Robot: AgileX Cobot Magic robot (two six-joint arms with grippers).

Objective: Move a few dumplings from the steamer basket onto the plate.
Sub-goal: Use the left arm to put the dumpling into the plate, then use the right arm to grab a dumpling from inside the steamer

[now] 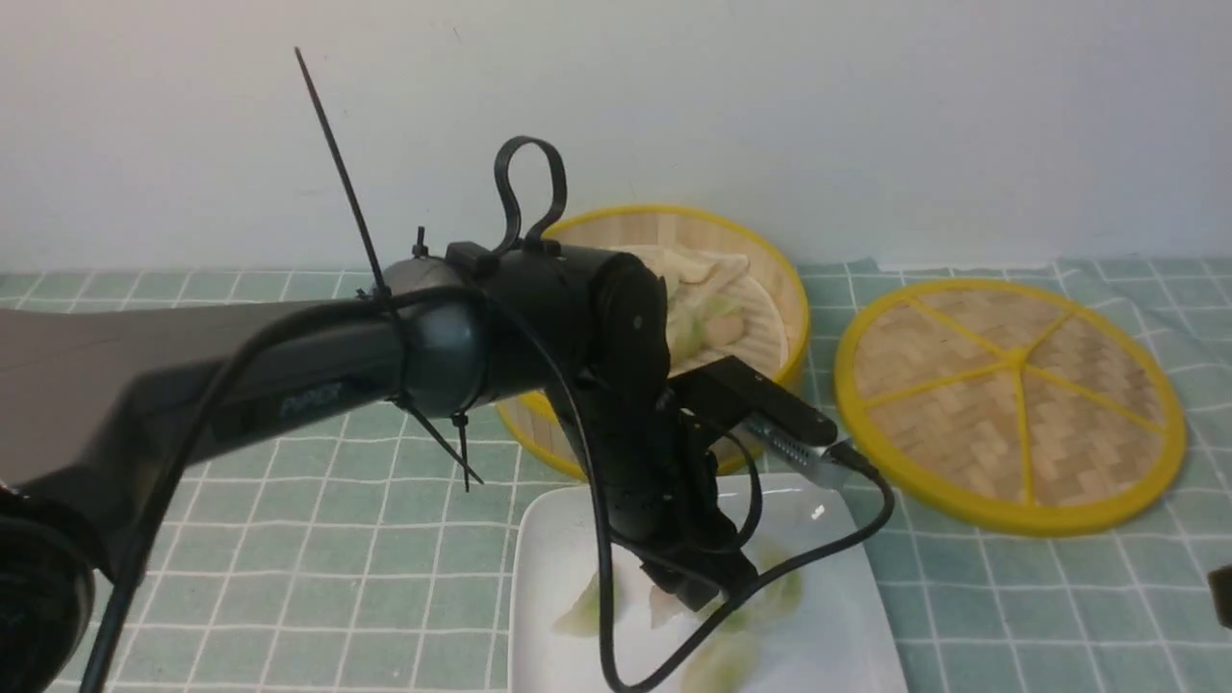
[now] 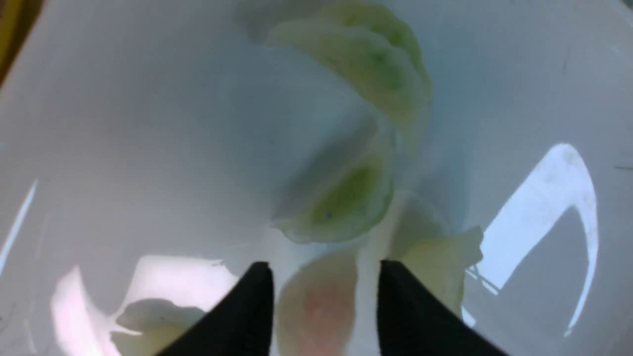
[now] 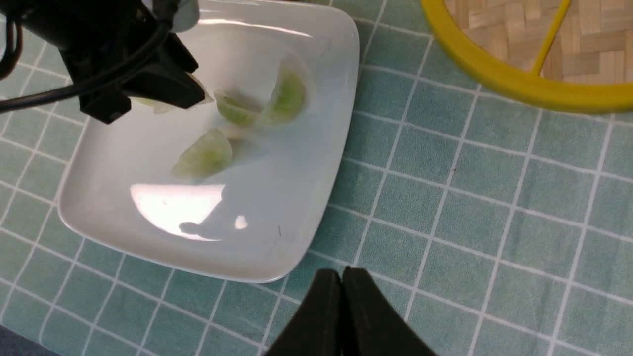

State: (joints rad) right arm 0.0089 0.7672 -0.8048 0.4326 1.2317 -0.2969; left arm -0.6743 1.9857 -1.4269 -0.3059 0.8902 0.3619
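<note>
The white square plate [image 1: 847, 597] lies near the front, with several dumplings on it: green ones [image 2: 346, 198] [image 2: 376, 64], a cream one [image 2: 435, 267] and a pink one [image 2: 319, 301]. My left gripper [image 2: 326, 269] hangs low over the plate, open. The pink dumpling lies between its fingertips with a gap on each side. The steamer basket [image 1: 791, 308] stands behind the plate, with more dumplings [image 1: 707, 289] inside, partly hidden by my left arm. My right gripper [image 3: 342, 272] is shut and empty above the cloth beside the plate's edge [image 3: 316, 217].
The flat woven lid [image 1: 1011, 404] with yellow spokes lies right of the basket, and also shows in the right wrist view [image 3: 519, 84]. A green checked cloth [image 1: 337, 539] covers the table. A wall stands close behind the basket.
</note>
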